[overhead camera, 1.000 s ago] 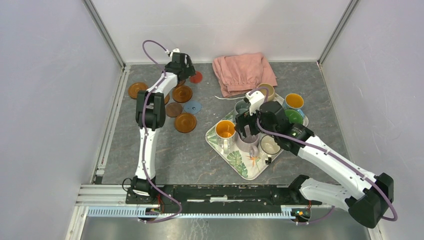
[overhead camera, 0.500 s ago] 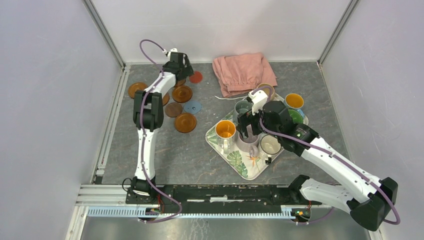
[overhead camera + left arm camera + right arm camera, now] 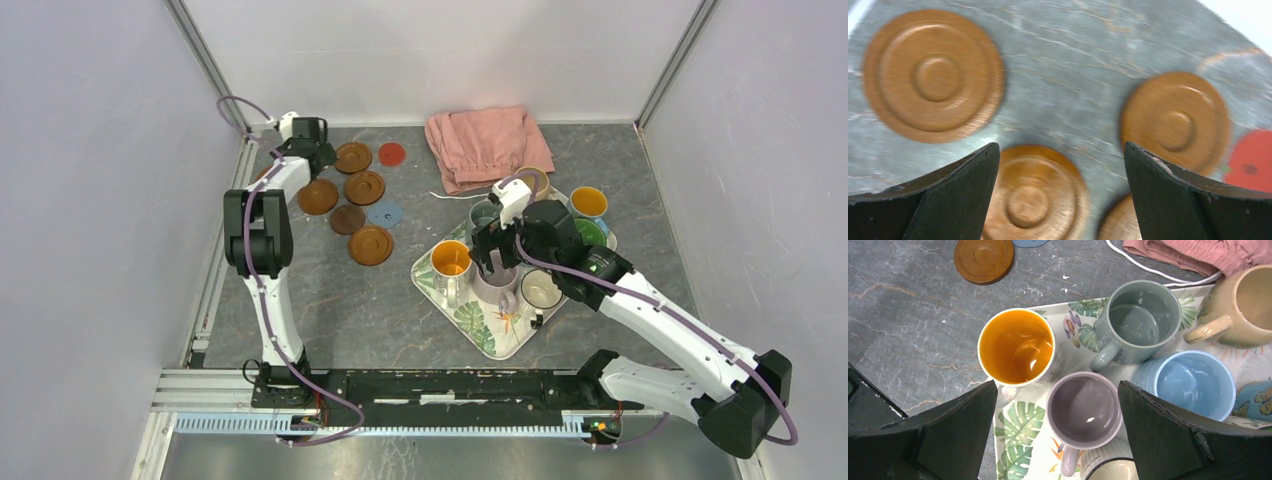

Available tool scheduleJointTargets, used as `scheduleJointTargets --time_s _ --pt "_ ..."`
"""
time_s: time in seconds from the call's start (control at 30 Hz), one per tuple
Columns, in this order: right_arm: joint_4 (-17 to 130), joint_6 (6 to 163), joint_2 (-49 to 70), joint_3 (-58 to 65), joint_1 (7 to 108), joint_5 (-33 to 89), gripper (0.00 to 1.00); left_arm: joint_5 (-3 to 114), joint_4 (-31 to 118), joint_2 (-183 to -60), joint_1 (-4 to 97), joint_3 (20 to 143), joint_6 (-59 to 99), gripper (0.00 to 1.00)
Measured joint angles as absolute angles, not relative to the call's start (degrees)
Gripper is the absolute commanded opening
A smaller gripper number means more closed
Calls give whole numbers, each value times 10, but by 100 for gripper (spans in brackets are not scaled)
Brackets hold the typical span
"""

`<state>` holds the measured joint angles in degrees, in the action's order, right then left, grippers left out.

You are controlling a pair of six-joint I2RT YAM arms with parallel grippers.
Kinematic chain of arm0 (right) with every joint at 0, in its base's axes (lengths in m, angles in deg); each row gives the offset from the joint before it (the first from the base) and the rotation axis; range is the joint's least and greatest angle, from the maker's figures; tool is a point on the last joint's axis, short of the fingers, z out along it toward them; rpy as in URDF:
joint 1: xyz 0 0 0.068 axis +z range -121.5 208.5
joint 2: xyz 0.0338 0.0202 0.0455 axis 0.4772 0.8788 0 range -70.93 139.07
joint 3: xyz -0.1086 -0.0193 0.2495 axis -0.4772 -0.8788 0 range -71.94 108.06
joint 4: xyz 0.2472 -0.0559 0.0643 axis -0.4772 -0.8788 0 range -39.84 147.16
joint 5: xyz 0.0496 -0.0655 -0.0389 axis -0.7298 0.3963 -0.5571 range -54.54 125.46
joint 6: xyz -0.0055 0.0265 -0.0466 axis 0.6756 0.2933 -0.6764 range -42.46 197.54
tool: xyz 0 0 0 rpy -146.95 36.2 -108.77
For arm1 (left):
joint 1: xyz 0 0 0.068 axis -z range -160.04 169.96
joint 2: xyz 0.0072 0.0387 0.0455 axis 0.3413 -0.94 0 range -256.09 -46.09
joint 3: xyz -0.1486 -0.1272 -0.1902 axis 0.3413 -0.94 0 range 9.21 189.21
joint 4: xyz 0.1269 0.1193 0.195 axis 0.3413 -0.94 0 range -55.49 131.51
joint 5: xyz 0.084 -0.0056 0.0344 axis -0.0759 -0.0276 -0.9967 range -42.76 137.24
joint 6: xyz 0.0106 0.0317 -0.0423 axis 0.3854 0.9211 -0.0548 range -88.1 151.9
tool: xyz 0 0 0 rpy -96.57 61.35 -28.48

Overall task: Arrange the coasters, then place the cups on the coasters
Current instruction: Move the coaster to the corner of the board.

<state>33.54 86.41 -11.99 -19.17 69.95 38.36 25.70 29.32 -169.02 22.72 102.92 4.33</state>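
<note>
Several round coasters lie at the back left: brown ones point(image 3: 352, 157), point(image 3: 364, 187), point(image 3: 318, 196), point(image 3: 371, 245), a red one point(image 3: 392, 154) and a blue one point(image 3: 385, 213). My left gripper point(image 3: 312, 148) hangs open above them; its wrist view shows a brown coaster point(image 3: 1035, 195) below the jaws, with nothing held. The cups stand on the leaf-patterned tray point(image 3: 480, 325). My right gripper point(image 3: 1057, 385) is open over the lilac cup point(image 3: 1084, 410), between the orange-inside cup point(image 3: 1016, 346) and the light blue cup point(image 3: 1193, 382). The grey-green cup point(image 3: 1143, 317) and the beige cup point(image 3: 1248, 305) stand behind.
A crumpled pink cloth point(image 3: 487, 145) with a white cord lies at the back, just beyond the tray. A second orange-inside cup point(image 3: 588, 202), a green-inside one point(image 3: 588, 232) and a cream one point(image 3: 541, 288) crowd the tray. White walls close in the table.
The left arm has swung left, away from the red coaster but still over the brown ones. The right gripper has barely shifted above the cups.
</note>
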Motion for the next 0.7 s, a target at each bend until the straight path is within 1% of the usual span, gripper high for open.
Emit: scheduleJointTargets --time_s 0.13,0.27,0.37,0.53,0.7 --pt "343 862 -111 -192 700 375 98 247 295 -1690 184 1010 41 100" --pt "345 862 -104 -193 700 372 98 246 294 -1694 156 1020 38 100" --pt "346 860 -101 -193 700 372 98 250 295 -1713 149 1053 38 100" --pt "351 856 -92 -193 700 375 98 283 292 -1784 143 1152 38 100" --pt "354 856 -75 -193 700 379 98 309 278 -1832 143 1196 36 100"
